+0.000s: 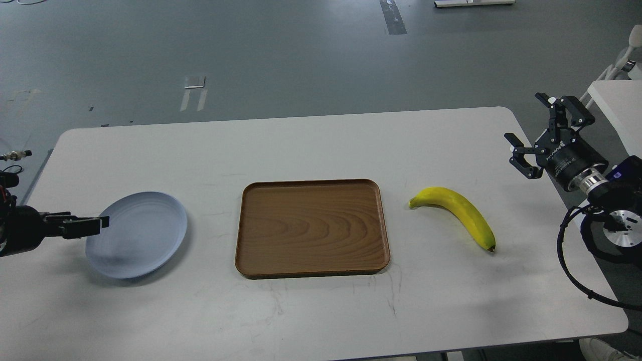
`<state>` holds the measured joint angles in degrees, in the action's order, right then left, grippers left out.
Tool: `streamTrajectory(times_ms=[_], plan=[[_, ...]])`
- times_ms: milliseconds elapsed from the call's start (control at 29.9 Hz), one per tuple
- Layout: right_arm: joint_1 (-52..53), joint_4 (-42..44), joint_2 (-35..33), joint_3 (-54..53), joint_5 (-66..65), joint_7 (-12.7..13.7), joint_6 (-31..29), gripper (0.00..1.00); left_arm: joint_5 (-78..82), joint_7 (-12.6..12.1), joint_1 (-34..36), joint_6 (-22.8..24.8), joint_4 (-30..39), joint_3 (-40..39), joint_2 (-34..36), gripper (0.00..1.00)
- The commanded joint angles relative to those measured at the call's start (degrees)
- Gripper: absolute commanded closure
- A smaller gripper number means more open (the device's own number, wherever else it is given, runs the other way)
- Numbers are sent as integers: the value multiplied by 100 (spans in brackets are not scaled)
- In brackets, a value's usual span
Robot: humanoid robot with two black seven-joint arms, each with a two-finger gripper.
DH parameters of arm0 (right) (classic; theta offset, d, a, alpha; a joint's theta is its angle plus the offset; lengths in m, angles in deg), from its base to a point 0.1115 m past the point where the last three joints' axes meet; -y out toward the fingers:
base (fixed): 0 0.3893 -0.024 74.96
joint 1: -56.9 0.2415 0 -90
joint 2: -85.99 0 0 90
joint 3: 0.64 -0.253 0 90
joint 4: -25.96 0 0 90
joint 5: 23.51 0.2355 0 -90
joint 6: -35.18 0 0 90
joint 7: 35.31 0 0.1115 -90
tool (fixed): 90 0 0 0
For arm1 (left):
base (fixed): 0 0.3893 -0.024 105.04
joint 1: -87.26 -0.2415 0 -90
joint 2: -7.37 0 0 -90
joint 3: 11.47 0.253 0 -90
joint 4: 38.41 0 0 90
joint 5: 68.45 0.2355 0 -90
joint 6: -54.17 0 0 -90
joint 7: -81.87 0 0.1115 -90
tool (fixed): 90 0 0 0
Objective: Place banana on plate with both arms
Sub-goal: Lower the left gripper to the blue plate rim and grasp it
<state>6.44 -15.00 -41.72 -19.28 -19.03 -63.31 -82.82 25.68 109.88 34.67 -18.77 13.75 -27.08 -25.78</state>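
The yellow banana (459, 211) lies on the white table to the right of the tray, stem end toward the tray. The pale blue-grey plate (140, 235) lies at the table's left. My left gripper (100, 222) comes in low from the left edge, its tip at the plate's left rim. It is seen edge-on, so I cannot tell its fingers apart. My right gripper (524, 118) is open and empty, held above the table's right edge, beyond and right of the banana.
A brown wooden tray (311, 271) lies in the middle of the table (321, 145), between the plate and the banana. Another white table's corner (614, 95) shows at the far right. Black cables (564, 250) hang off my right arm.
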Motion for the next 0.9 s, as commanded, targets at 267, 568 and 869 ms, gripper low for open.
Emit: streamTrajectory(times_ms=[267, 568, 869], plan=[[-8, 0, -8, 0, 0, 0, 0, 0, -52, -1, -102, -98, -426, 181, -244, 8], [-8, 0, -26, 0, 0, 0, 0, 0, -237, -1, -190, -98, -540, 181, -358, 25], [1, 9, -26, 0, 0, 0, 0, 0, -228, -1, -208, -98, -654, 181, -481, 48]])
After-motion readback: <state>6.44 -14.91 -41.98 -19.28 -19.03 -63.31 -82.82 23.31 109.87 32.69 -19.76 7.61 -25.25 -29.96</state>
